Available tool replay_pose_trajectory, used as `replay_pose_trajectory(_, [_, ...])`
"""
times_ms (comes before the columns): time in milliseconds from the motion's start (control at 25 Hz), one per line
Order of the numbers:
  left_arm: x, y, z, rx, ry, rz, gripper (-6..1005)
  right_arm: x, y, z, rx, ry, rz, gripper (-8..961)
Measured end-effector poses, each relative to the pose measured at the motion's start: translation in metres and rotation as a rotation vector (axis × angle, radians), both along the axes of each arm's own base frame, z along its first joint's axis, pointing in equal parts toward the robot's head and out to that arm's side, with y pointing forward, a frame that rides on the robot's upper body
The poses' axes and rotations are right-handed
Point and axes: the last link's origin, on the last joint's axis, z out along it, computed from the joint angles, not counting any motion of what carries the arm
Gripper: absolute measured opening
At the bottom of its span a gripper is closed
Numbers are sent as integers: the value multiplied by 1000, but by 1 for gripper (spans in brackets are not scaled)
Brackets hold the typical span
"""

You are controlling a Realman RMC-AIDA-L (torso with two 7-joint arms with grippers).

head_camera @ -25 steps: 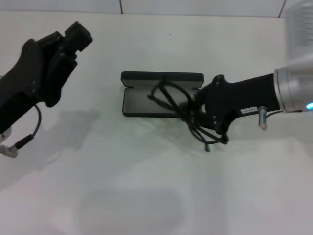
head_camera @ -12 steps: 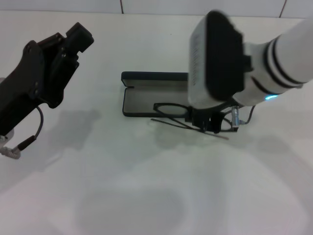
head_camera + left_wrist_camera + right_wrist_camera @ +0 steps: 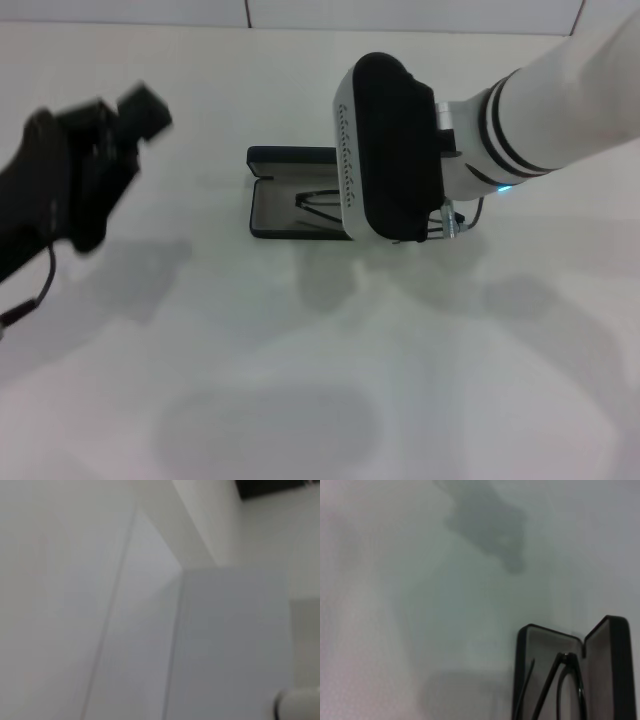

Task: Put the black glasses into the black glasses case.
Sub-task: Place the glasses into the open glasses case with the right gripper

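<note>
my right gripper (image 3: 420, 232) hangs over the open black glasses case (image 3: 290, 190); the black glasses (image 3: 560, 687) show over it; i cannot tell my grip; left gripper (image 3: 135, 110) moving, off to the side

Head overhead; right wrist near black glasses case (image 3: 570, 675)

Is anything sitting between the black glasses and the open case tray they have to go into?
Nothing visible does. The thin black-framed glasses already show over the grey inside of the matte black hinged glasses case, lid open. The right arm covers the case's right end in the head view, so full alignment cannot be judged. The left gripper is off to the left.
</note>
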Motion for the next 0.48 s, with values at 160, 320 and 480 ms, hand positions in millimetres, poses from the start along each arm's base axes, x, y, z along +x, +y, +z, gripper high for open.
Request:
replay_pose_trajectory(160, [-8, -10, 8, -61, 76, -60, 56, 1, 4, -4, 21, -1, 33, 121])
replay_pose_trajectory(320, [-13, -19, 11, -97, 109, -82, 56, -1, 6, -9, 35, 3, 72, 121])
replay_pose_trajectory(480, [-14, -21, 11, -101, 111, -83, 56, 0, 9, -15, 52, -7, 120, 122])
